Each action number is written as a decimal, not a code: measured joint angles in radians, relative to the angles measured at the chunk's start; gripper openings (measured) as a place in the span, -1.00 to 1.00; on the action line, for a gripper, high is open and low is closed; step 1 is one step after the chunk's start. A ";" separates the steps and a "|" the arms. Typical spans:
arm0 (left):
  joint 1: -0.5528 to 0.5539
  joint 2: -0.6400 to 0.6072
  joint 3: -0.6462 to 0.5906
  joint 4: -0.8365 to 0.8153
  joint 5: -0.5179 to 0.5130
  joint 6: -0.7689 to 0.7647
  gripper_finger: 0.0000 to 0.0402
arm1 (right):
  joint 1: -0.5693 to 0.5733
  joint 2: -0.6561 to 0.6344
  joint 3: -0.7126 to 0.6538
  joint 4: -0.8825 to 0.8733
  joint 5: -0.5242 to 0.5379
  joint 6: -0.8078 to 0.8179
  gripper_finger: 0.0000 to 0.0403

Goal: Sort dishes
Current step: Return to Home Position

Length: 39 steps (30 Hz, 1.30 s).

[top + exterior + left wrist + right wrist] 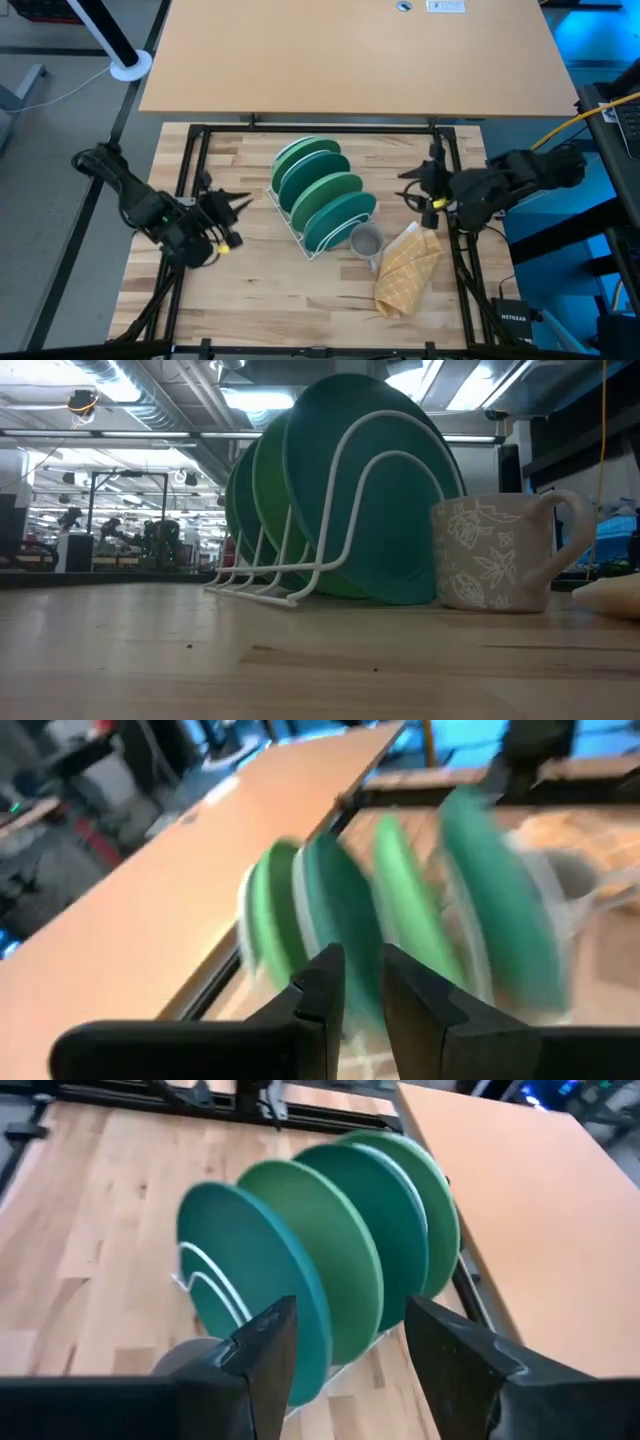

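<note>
Several round plates, light green and darker teal (pixel 322 190), stand on edge in a white wire rack (pixel 296 228) at the table's middle; they also show in the low view (pixel 340 500) and both wrist views (pixel 400 900) (pixel 320 1250). My left gripper (pixel 240 200) hovers left of the rack, fingers open by a narrow gap (pixel 362 985). My right gripper (pixel 408 185) hovers right of the rack, part open. Neither touches anything.
A grey cup (pixel 366 241) stands at the rack's near-right end, with a white leaf pattern in the low view (pixel 495 555). A tan waffle cloth (pixel 407 270) lies right of it. Black frame rails (pixel 190 160) border the wooden table. A tan board (pixel 350 50) lies beyond.
</note>
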<state>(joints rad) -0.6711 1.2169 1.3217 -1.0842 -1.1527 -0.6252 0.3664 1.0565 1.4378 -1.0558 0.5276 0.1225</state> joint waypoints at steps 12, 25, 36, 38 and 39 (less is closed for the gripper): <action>0.001 -0.249 -0.616 0.280 0.083 -0.238 -0.71 | 0.156 -0.257 -0.703 0.622 0.117 0.135 -0.05; 0.070 -0.361 -1.115 1.428 0.472 0.298 -0.71 | 0.302 -0.278 -0.975 1.016 0.192 0.263 -0.05; 0.261 -0.449 -1.220 1.590 0.602 0.485 -0.71 | 0.448 -0.305 -1.090 1.056 0.590 0.410 -0.05; 0.292 -0.500 -1.226 1.591 0.634 0.517 -0.71 | 0.465 -0.336 -1.090 1.052 0.651 0.376 -0.05; 0.307 -0.527 -1.229 1.591 0.642 0.537 -0.71 | 0.471 -0.356 -1.090 1.051 0.662 0.362 -0.05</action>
<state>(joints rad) -0.3642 0.6904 0.0928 0.5072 -0.5106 -0.0885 0.8370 0.7001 0.3473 -0.0046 1.1893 0.4845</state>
